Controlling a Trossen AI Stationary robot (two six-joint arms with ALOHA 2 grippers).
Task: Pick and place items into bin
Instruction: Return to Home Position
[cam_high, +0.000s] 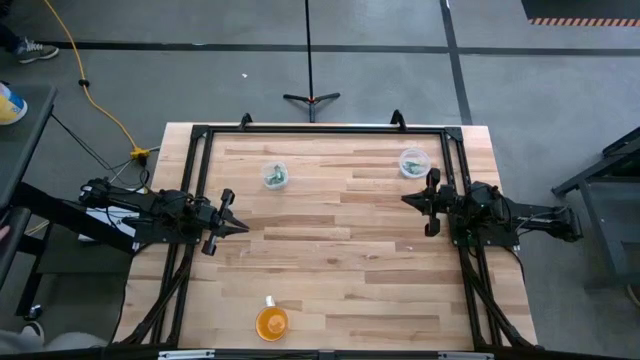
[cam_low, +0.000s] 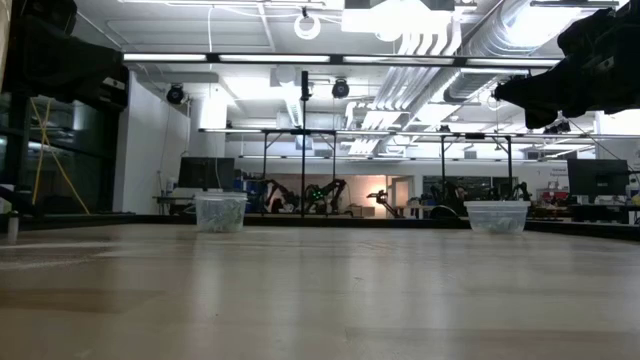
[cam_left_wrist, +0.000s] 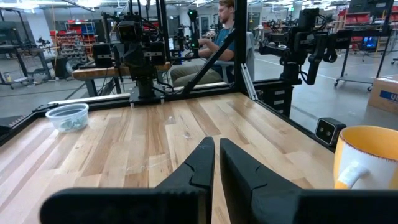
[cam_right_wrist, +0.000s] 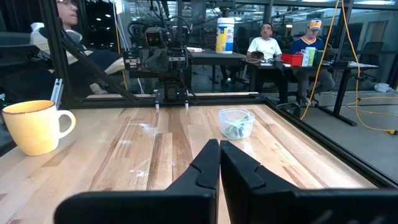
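Two clear cups stand on the wooden table near its far edge: one left of centre (cam_high: 276, 176) (cam_low: 220, 212) (cam_right_wrist: 236, 122), one at the far right (cam_high: 413, 161) (cam_low: 497, 216) (cam_left_wrist: 68, 116). Tiny pale-green and silvery items (cam_right_wrist: 236, 130) lie inside the left-of-centre cup, and more items (cam_high: 412, 163) show in the right one. My left gripper (cam_high: 240, 226) (cam_left_wrist: 216, 155) hovers over the table's left side, slightly open, pointing right. My right gripper (cam_high: 407, 200) (cam_right_wrist: 219, 155) hovers over the right side, shut, pointing left, just near of the right cup. Neither holds anything.
An orange-yellow mug (cam_high: 271, 322) (cam_left_wrist: 367, 163) (cam_right_wrist: 34, 126) stands at the table's near edge, left of centre. A black frame (cam_high: 320, 129) runs around the table. People sit beyond the table (cam_left_wrist: 219, 37) (cam_right_wrist: 264, 45). Bare wood (cam_high: 330, 240) lies between the grippers.
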